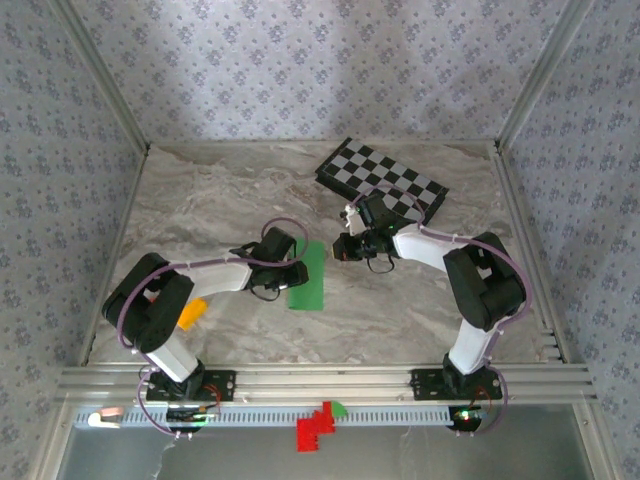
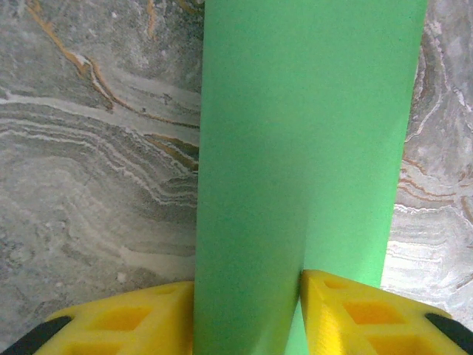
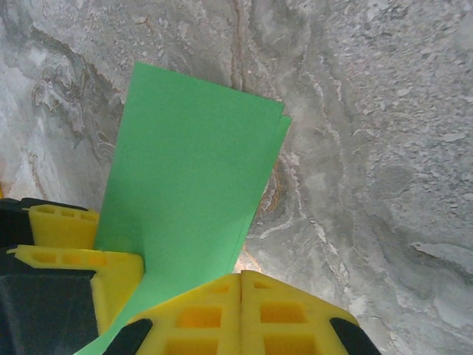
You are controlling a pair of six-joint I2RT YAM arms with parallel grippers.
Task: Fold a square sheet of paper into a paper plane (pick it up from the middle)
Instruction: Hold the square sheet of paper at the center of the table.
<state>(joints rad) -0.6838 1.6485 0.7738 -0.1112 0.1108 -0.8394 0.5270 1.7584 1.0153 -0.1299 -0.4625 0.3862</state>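
Observation:
The square sheet of paper (image 1: 306,280) is bright green and folded into a long two-layer rectangle on the marble table. My left gripper (image 1: 295,262) is part open over it. In the left wrist view a raised ridge of the paper (image 2: 295,133) stands between the left gripper (image 2: 247,285), touching both yellow fingers. My right gripper (image 1: 340,248) hovers beside the sheet's far right edge. Seen from the right wrist, the right gripper (image 3: 241,277) is shut with nothing between its fingers, just off the edge of the paper (image 3: 185,170). The paper plane is out of view.
A black-and-white checkerboard (image 1: 385,178) lies at the back right, behind the right arm. A small orange block (image 1: 191,313) sits by the left arm's elbow. Red pieces (image 1: 315,428) and a tiny green piece (image 1: 338,408) rest on the front rail.

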